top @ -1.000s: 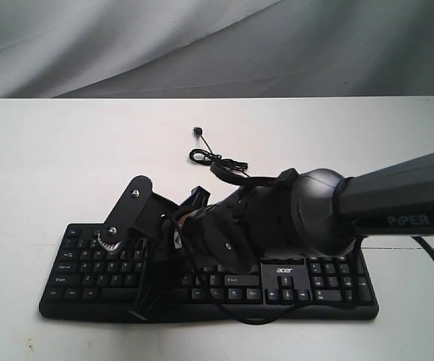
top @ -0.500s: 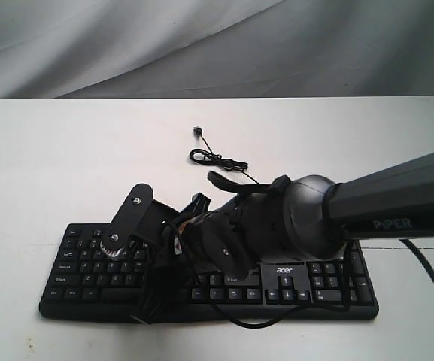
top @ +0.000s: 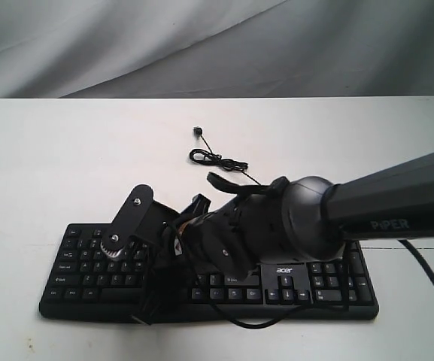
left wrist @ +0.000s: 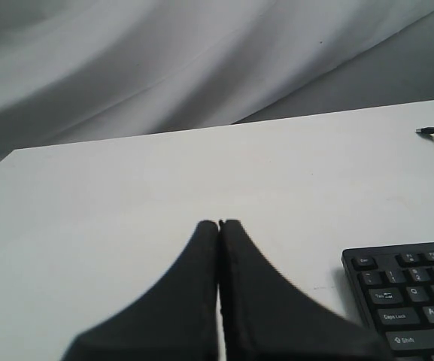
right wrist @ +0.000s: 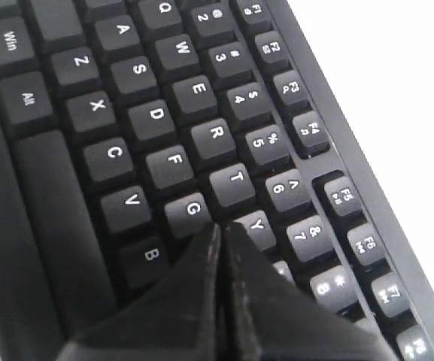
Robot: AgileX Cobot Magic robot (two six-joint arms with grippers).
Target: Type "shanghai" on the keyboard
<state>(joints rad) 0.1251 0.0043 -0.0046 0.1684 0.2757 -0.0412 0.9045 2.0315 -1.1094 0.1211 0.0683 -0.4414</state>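
Wide black plastic keyboard (top: 89,263) lay on white table (top: 51,165). Right gripper (right wrist: 220,229): fingers pressed together, tip beside G key (right wrist: 189,210) and Y key (right wrist: 256,223) (next key along hidden beneath). Left gripper (left wrist: 219,223): likewise closed, off keyboard. Progress judged: an "h" stroke; remainder unverifiable.

right arm (top: 307,218) covers keyboard (top: 89,263) middle, cable (top: 217,159) behind

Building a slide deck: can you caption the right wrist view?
Shut right hand, tip between the G key and Y key of the keyboard.
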